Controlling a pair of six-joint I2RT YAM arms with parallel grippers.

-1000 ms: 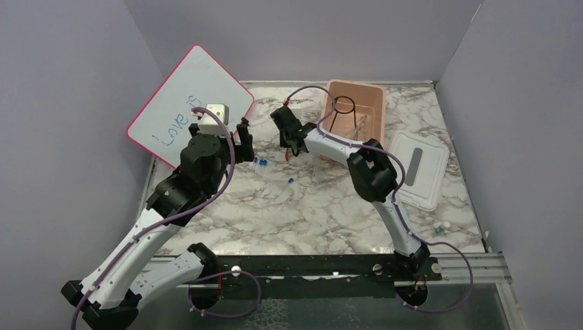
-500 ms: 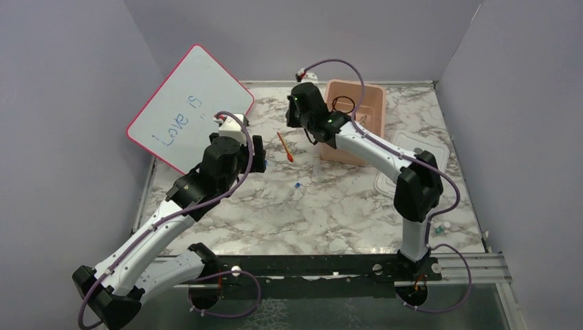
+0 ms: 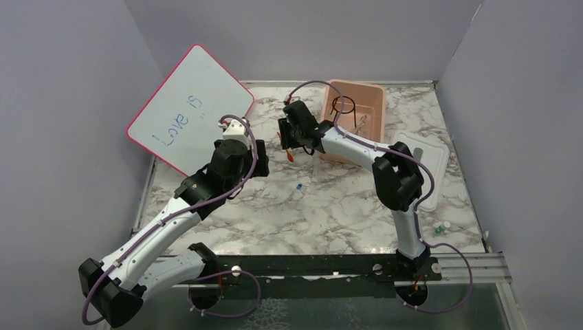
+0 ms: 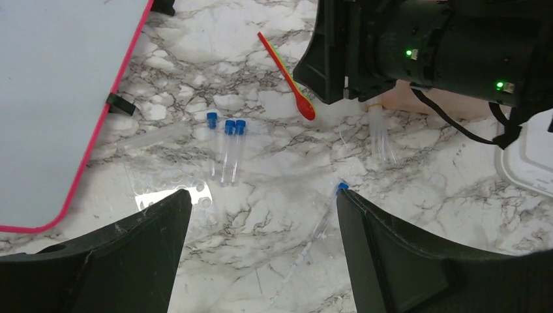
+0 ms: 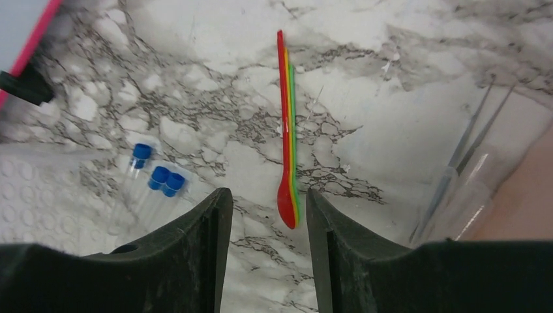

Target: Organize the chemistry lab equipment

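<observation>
Left arm (image 3: 165,220) was stretched forward and to the right, wrist tipped down, left end effector (image 4: 261,202) with jaws wide apart. Right arm (image 3: 350,144) was bent at the elbow, forearm running left, right end effector (image 5: 264,195) pointing down, jaws parted more narrowly. The two end effectors were near each other, not touching.

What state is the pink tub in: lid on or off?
Off. The pink tub stands open with the black ring stand inside; its white lid lies on the table beside it.

White-and-black arms (image 3: 148,237) — purple cables (image 3: 311,83), green lights
</observation>
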